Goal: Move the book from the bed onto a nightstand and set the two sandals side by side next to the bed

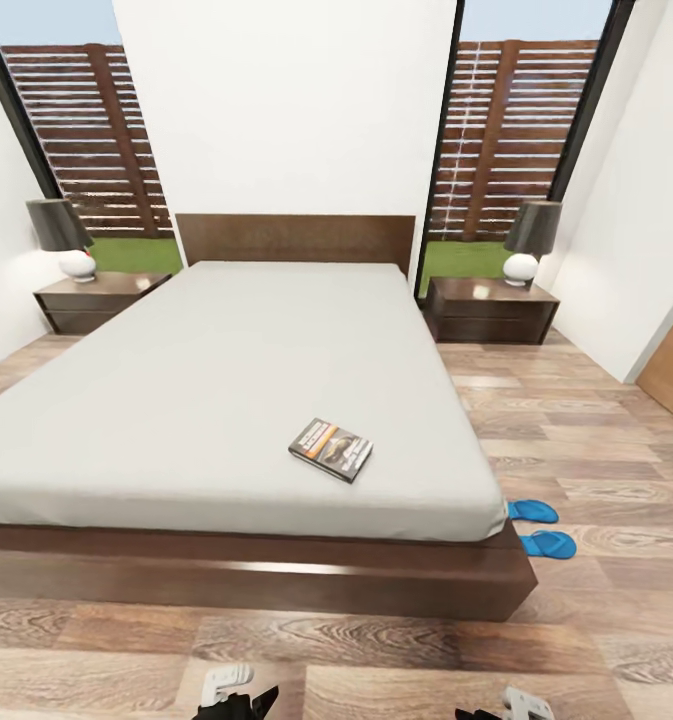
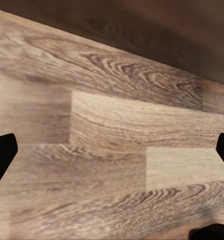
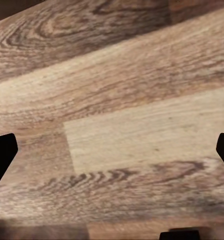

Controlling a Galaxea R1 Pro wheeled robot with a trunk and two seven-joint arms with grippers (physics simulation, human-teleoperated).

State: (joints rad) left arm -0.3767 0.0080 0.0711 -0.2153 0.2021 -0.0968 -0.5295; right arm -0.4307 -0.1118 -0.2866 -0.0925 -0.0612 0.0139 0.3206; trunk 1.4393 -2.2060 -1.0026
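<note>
Head: book (image 1: 331, 449) on bed (image 1: 176, 400); wrists: floor (image 2: 112, 125).

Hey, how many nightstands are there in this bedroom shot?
2. One nightstand stands at the left of the bed, by the headboard, and the other nightstand stands at the right; each carries a lamp. Nothing suggests more are hidden.

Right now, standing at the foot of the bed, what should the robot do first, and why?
Probably roll around toward the bed's right side. The book lies well in on the bed, while both grippers, left and right, hang open over bare floor, too far to reach it.
</note>
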